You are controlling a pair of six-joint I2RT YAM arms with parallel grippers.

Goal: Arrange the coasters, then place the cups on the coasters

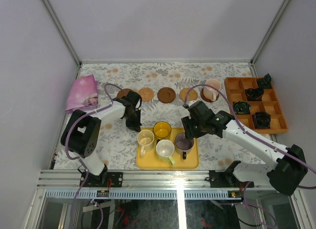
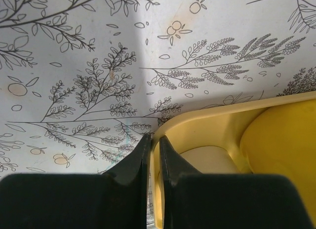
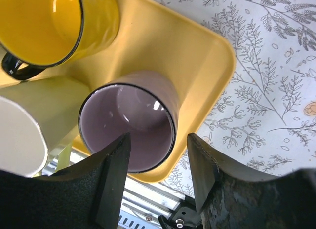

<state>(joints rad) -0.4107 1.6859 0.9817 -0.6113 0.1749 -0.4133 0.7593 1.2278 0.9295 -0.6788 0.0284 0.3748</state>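
Five coasters lie in a row at the back: dark (image 1: 123,93), light (image 1: 146,94), dark (image 1: 166,95), light (image 1: 188,94), and one under the pink cup (image 1: 212,89). The yellow tray (image 1: 191,160) holds the cream cup (image 1: 145,139), yellow cup (image 1: 162,130), pale cup (image 1: 165,149) and purple-grey cup (image 1: 184,141). My left gripper (image 2: 154,137) is shut on the tray's left rim (image 2: 207,121), one finger outside and one inside. My right gripper (image 3: 159,136) stands open above the purple-grey cup's (image 3: 123,115) right side, not touching it.
A pink cloth (image 1: 81,92) lies at the back left. An orange compartment tray (image 1: 232,93) with black objects sits at the right. The enclosure's walls close in on three sides, and a metal rail (image 1: 168,178) runs along the near edge.
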